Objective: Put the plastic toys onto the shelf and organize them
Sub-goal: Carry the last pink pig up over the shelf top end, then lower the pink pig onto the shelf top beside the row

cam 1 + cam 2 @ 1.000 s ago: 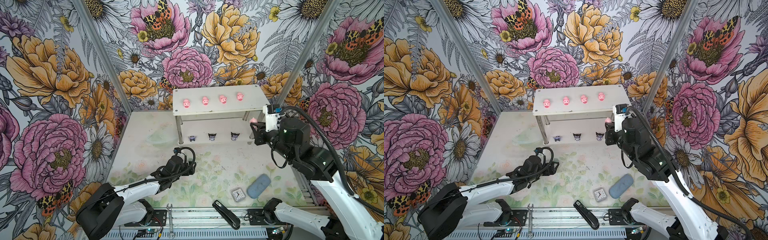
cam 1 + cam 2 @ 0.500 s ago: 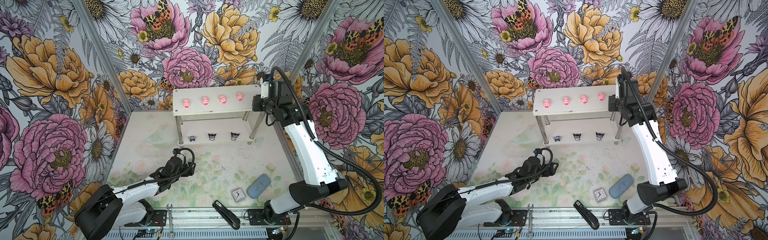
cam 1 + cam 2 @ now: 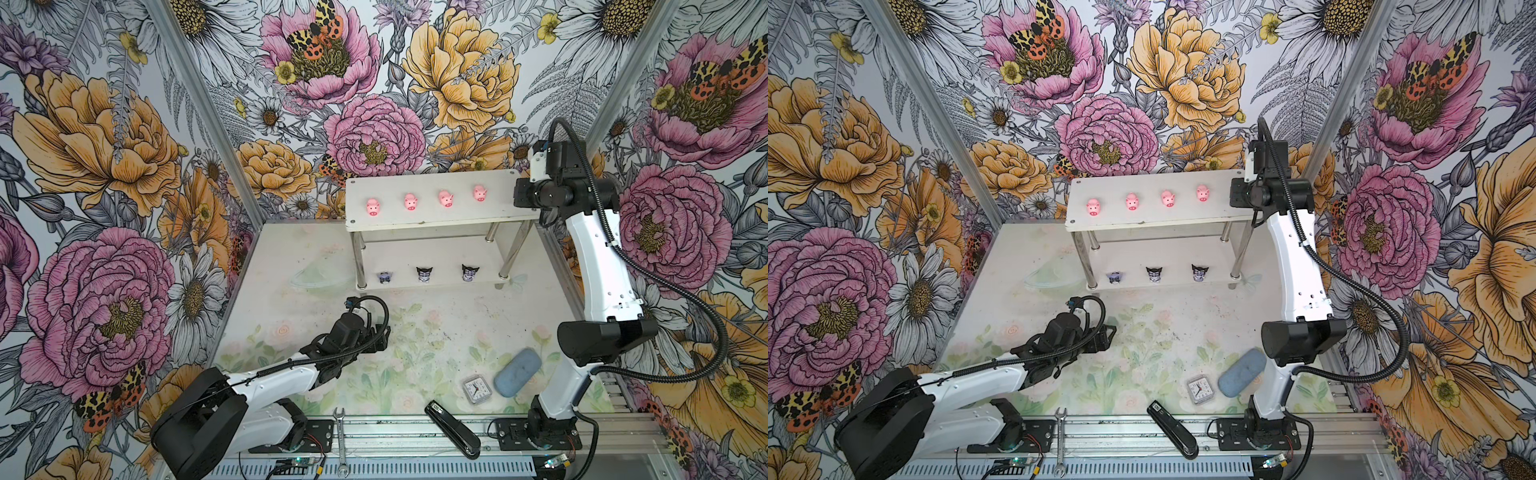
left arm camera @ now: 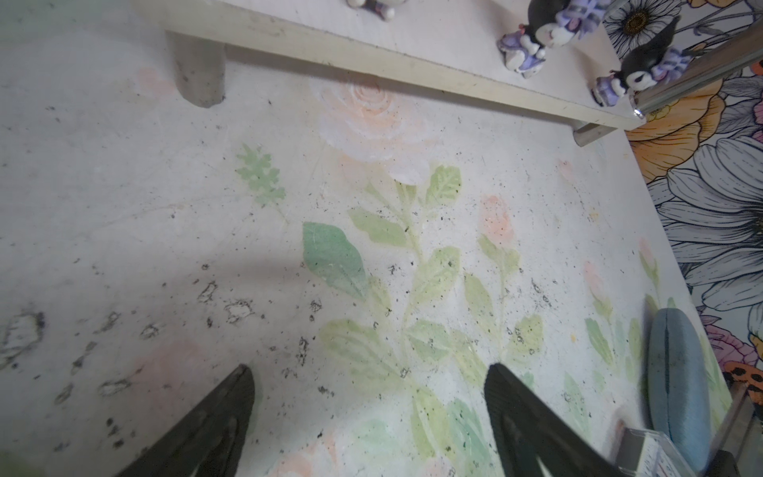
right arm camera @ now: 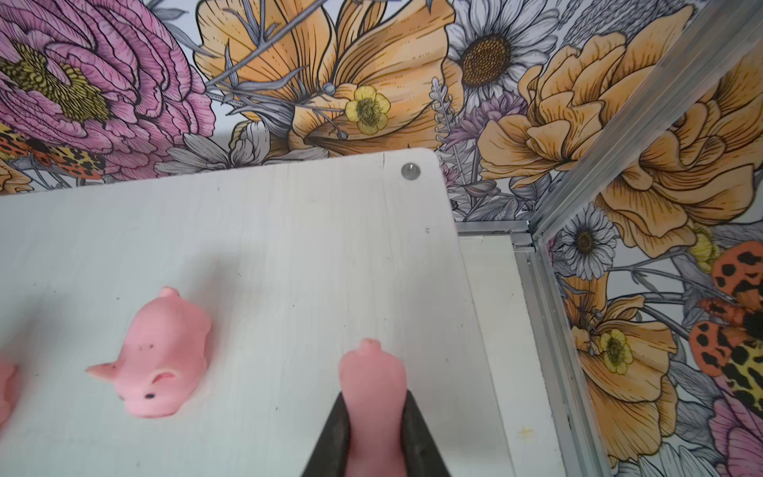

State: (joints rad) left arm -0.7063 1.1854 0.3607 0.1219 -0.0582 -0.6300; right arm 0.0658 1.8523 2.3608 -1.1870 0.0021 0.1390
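Note:
The white two-tier shelf point(image 3: 432, 222) stands at the back. Several pink pigs point(image 3: 410, 201) sit in a row on its top tier. On the lower tier are three black-purple figurines point(image 3: 424, 274), also seen in the left wrist view point(image 4: 545, 24). My right arm's wrist point(image 3: 552, 191) hangs over the top tier's right end. In the right wrist view my right gripper point(image 5: 373, 398) is shut on a pink pig point(image 5: 371, 371), just above the board beside the last pig in the row point(image 5: 161, 359). My left gripper point(image 4: 367, 371) is open and empty, low over the mat point(image 3: 384, 336).
A small square clock point(image 3: 477, 389), a blue oval case point(image 3: 517, 371), a black stapler point(image 3: 452, 429) and a wrench point(image 3: 340, 434) lie near the front edge. The shelf's corner screw point(image 5: 410, 171) and the metal corner post point(image 5: 619, 144) are close beyond the held pig.
My right gripper, holding the pig, moved from in front of the shelf's right end back over the top tier. The left arm stayed put.

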